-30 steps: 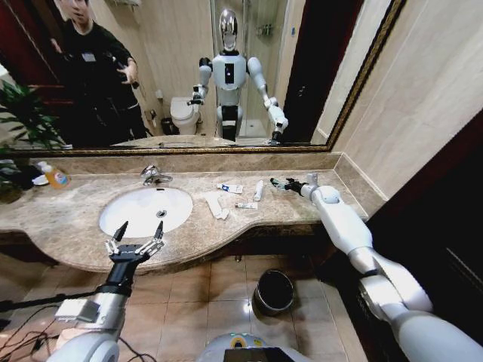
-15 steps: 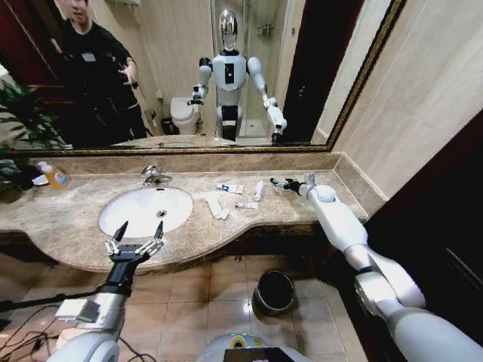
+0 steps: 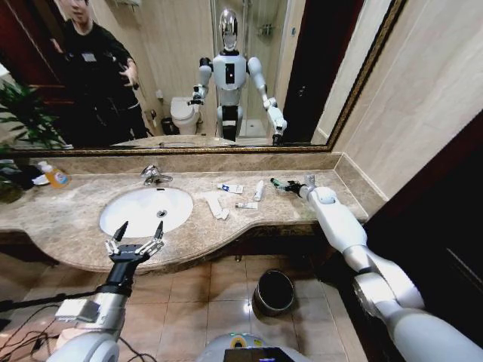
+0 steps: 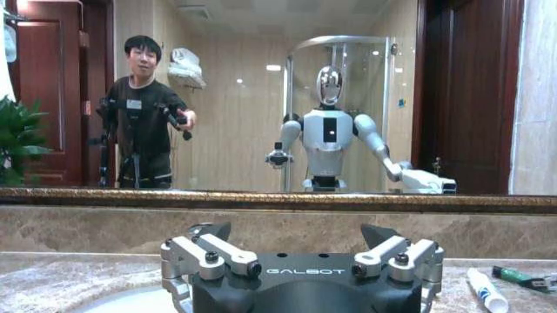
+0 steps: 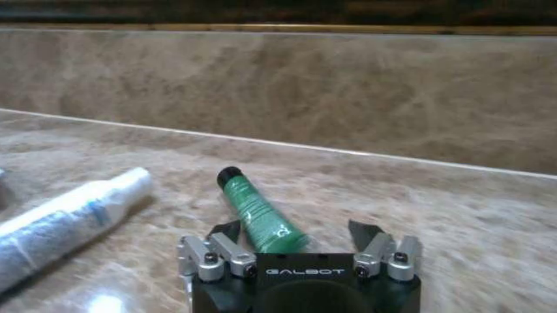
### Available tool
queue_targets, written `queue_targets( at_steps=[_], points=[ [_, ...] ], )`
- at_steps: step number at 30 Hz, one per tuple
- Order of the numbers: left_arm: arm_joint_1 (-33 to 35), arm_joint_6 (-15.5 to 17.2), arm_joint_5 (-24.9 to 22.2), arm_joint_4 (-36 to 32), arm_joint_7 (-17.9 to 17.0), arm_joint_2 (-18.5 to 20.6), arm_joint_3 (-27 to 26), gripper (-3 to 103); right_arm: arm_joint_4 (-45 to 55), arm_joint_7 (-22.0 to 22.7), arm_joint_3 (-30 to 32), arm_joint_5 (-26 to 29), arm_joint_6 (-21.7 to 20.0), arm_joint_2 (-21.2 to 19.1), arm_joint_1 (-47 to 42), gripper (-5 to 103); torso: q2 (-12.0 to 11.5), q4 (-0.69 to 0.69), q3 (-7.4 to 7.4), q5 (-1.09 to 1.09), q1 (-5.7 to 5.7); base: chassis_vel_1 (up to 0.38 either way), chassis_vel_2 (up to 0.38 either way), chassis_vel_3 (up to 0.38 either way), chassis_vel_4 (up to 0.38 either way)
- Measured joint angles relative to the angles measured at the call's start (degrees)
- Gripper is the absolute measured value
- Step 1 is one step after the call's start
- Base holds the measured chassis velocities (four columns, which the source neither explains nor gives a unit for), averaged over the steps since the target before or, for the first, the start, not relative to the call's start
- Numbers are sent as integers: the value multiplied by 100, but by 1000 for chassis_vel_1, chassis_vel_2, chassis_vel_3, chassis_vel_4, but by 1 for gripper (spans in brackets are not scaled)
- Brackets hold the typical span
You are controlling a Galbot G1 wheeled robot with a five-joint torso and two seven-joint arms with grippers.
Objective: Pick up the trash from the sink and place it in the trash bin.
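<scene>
The trash lies on the marble counter to the right of the white sink [image 3: 136,215]: a crumpled paper strip [image 3: 215,204], white tubes [image 3: 230,188] [image 3: 258,190] [image 3: 246,205] and a small green tube [image 5: 257,212]. My right gripper [image 3: 281,183] is low over the counter and open, with the green tube's end reaching between its fingers [image 5: 222,235]. A white tube [image 5: 70,218] lies beside it. My left gripper [image 3: 136,237] hovers open at the counter's front edge before the sink, holding nothing. The dark round trash bin [image 3: 274,292] stands on the floor below the counter.
A chrome tap [image 3: 155,176] stands behind the basin. A yellow-orange bottle [image 3: 55,177] and a plant [image 3: 23,121] are at the counter's far left. A mirror runs along the back, and a tiled wall closes the right side.
My right gripper has slid a little leftward along the counter, closer onto the green tube. The left arm has not moved.
</scene>
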Motion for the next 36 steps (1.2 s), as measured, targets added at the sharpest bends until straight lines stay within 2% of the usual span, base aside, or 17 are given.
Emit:
queue_targets(
  at_steps=[3, 4, 5, 7, 8, 11, 16, 19, 20, 22, 32, 33, 35, 36],
  points=[
    [0, 0, 0, 0, 0, 0, 0, 100, 23, 82, 80, 0, 10, -23, -59, 80, 0, 0, -1, 1, 0, 0, 0, 0, 0],
    [0, 0, 0, 0, 0, 0, 0, 100, 24, 102, 105, 0, 20, -27, -73, 69, 0, 1, -1, 0, -1, 0, 0, 0, 0],
    [0, 0, 0, 0, 0, 0, 0, 100, 24, 102, 105, 0, 20, -27, -73, 69, 0, 1, -1, 0, -1, 0, 0, 0, 0],
    [0, 0, 0, 0, 0, 0, 0, 100, 29, 123, 133, 7, 52, -30, -93, 58, 0, 0, -1, -1, 0, 0, 0, 0, 0],
    [0, 0, 0, 0, 0, 0, 0, 100, 29, 123, 133, 7, 52, -30, -93, 58, 0, 0, -1, -1, 0, 0, 0, 0, 0],
    [0, 0, 0, 0, 0, 0, 0, 100, 90, 139, 105, 74, 48, -29, -102, 41, 0, 0, 1, 2, 0, 0, 0, 0, 0],
    [0, 0, 0, 0, 0, 0, 0, 100, 159, 190, 30, 149, 39, -3, -102, 31, 0, 1, 1, 2, 1, 0, 0, 0, 0],
    [0, 0, 0, 0, 0, 0, 0, 100, 273, 333, -35, 258, 31, 16, -120, 15, 0, 2, 1, 0, 1, 0, 0, 0, 0],
    [0, 0, 0, 0, 0, 0, 0, 100, 273, 333, -35, 258, 31, 16, -120, 15, 0, 2, 1, 0, 1, 0, 0, 0, 0],
    [0, 0, 0, 0, 0, 0, 0, 100, 375, 391, -60, 336, 20, -9, -171, 4, 0, 2, 2, 2, 1, 0, 0, 0, 0],
    [0, 0, 0, 0, 0, 0, 0, 100, 1001, 447, -113, 599, -125, -263, -439, -1, 0, 0, 1, 0, 1, 0, 0, 0, 0],
    [0, 0, 0, 0, 0, 0, 0, 100, 1054, 419, -159, 608, -124, -279, -440, 4, 0, 0, 1, 0, 1, 0, 0, 0, 0],
    [0, 0, 0, 0, 0, 0, 0, 100, 1072, 399, -197, 609, -124, -281, -433, 4, 0, 1, 1, 1, 1, 0, 0, 0, 0],
    [0, 0, 0, 0, 0, 0, 0, 100, 1072, 382, -229, 609, -124, -280, -420, 9, 0, 1, 1, 1, 1, 0, 0, 0, 0]
  ],
)
